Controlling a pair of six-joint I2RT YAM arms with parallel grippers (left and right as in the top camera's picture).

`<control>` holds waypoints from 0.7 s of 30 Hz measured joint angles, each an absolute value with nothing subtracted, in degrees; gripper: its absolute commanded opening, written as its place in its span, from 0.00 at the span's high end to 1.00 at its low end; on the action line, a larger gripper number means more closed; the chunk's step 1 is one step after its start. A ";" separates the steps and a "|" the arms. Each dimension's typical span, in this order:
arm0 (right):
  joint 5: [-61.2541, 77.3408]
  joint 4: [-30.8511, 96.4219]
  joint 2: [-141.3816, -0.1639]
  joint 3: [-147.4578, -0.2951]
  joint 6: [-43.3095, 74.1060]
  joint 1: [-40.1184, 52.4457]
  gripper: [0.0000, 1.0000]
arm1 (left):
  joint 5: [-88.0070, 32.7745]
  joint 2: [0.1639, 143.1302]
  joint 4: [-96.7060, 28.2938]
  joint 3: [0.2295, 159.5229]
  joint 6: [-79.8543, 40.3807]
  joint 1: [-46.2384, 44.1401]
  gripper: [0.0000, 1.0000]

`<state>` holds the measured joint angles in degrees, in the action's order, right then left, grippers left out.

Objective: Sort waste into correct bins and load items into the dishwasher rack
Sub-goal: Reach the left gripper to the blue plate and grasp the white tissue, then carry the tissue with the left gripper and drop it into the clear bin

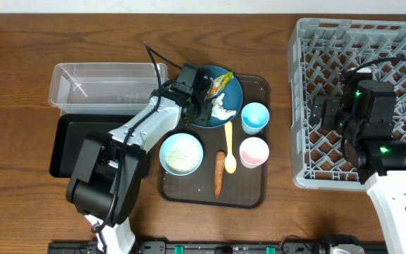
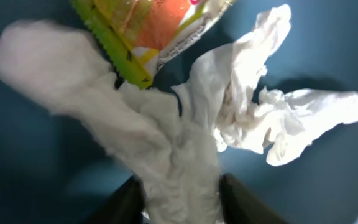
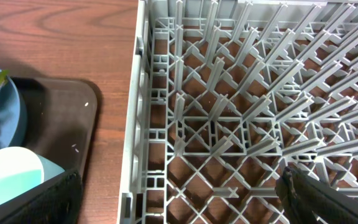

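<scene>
The dark blue plate [image 1: 232, 99] sits at the back of the brown serving tray [image 1: 256, 187]. On it lie the green-orange wrapper [image 1: 222, 81] and the crumpled white tissue [image 1: 223, 110]. My left gripper [image 1: 204, 102] is down on the plate. In the left wrist view its fingers [image 2: 182, 202] are closing on the tissue [image 2: 229, 118], with the wrapper [image 2: 154, 31] just behind. My right gripper [image 1: 321, 113] is open and empty over the left part of the grey rack [image 1: 309, 42]; it also shows in the right wrist view [image 3: 185, 205].
On the serving tray are a light blue bowl of rice [image 1: 182, 153], a yellow spoon [image 1: 229, 144], a carrot [image 1: 219, 173], a light blue cup [image 1: 255, 116] and a pink cup [image 1: 254, 151]. The clear tub [image 1: 108, 70] and black tray [image 1: 65, 152] stand to the left.
</scene>
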<state>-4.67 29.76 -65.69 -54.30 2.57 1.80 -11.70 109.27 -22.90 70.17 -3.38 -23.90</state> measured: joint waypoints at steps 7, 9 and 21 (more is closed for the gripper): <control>-4.67 29.76 -65.69 -54.30 2.57 1.80 0.01 | -11.53 109.27 -22.90 70.17 -3.36 -23.90 0.94; -4.67 29.76 -65.69 -54.30 2.57 1.80 0.01 | -11.57 109.27 -22.94 70.17 -3.16 -23.90 0.94; -4.67 29.78 -65.73 -54.30 2.57 1.80 0.01 | -7.25 98.19 -23.62 70.17 -3.16 -22.06 0.94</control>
<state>-4.67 29.78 -65.73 -54.30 2.57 1.80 -7.25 98.19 -23.62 70.17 -3.16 -22.06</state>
